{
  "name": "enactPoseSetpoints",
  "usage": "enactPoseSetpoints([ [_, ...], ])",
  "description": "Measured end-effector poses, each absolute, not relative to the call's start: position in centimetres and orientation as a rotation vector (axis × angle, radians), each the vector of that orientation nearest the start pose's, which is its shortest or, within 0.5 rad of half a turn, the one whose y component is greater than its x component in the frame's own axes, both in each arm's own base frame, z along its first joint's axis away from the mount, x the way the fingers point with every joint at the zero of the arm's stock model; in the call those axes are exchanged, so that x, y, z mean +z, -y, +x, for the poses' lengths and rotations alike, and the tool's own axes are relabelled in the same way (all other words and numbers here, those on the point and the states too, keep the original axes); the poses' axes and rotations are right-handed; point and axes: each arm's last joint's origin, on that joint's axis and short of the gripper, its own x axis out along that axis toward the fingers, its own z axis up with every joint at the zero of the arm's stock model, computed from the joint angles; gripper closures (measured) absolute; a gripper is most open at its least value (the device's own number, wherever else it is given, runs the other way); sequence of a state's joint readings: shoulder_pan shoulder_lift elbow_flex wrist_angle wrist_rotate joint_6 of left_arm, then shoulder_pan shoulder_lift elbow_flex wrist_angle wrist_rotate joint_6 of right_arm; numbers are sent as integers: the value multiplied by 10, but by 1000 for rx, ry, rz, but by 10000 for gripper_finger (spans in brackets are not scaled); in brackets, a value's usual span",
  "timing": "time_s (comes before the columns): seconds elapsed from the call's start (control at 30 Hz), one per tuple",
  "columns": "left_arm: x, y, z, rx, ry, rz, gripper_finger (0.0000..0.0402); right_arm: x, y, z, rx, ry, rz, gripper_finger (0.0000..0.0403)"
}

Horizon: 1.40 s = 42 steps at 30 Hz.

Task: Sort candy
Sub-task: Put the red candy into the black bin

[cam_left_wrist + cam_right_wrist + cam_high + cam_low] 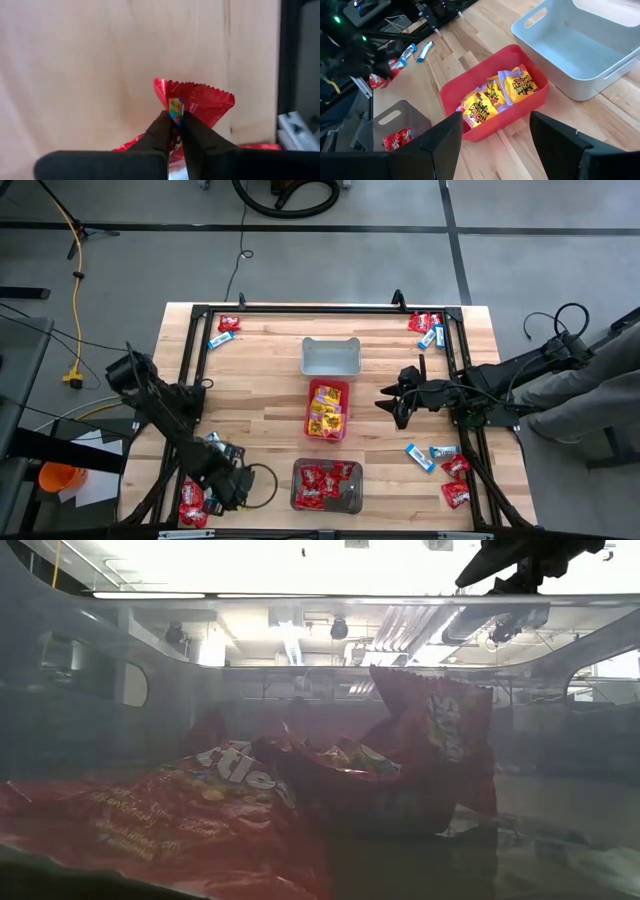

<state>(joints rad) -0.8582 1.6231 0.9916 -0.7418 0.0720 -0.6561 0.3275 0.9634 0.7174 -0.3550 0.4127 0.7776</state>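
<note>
My left gripper [172, 120] is at the table's near left corner [212, 492], pointing down and shut on a red candy packet [200, 102]. More red packets [190, 502] lie on the wood beside it, and a blue-and-white one [213, 442] lies a little farther in. My right gripper [385, 402] hangs open above the table, just right of the red bin [328, 410]; nothing is between its fingers [440, 145]. The red bin holds yellow packets [492, 97], the dark bin [326, 485] holds red ones, and the grey bin [330, 357] shows nothing inside. My left gripper pinches the red packet between its two fingertips at a crumpled fold with coloured print [175, 106], beside the packet's serrated end. The fingers come from above, pointing down. The serrated end [205, 92] fans out past the fingertips. Whether the packet is clear of the wood I cannot tell.
Loose red and blue-and-white packets lie in the far left corner [225, 330], the far right corner [427, 327] and the near right corner [445, 470]. A black frame [320, 308] runs round the table. The three bins stand in a row down the middle.
</note>
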Motion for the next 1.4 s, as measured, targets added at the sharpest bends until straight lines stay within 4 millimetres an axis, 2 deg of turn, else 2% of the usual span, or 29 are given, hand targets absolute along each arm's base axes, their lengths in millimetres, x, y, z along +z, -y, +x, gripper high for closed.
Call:
enactPoseSetpoints([
  [0.2, 239, 184, 179, -343, -1230, -56, 397, 266, -53, 192, -293, -491, 539, 175],
  [0.37, 290, 135, 174, -150, -894, -100, 400, 270, -54, 195, -276, -445, 565, 175],
  [0.5, 317, 100, 176, 22, -661, -94, 401, 278, -55, 199, -233, -366, 561, 175],
  [0.63, 333, 81, 191, 64, -490, -94, 401, 287, -57, 203, -187, -276, 536, 175],
  [0.77, 339, 81, 218, -30, -374, -107, 401, 293, -57, 205, -167, -226, 500, 175],
  [0.93, 330, 94, 251, -151, -305, -119, 401, 293, -57, 205, -173, -220, 496, 175],
  [1.03, 324, 100, 263, -194, -283, -133, 401, 293, -57, 205, -173, -220, 497, 175],
  [1.17, 320, 104, 271, -218, -281, -157, 401, 293, -57, 205, -174, -221, 497, 175],
  [1.4, 318, 107, 270, -299, -302, -167, 398, 293, -57, 205, -174, -223, 494, 175],
])
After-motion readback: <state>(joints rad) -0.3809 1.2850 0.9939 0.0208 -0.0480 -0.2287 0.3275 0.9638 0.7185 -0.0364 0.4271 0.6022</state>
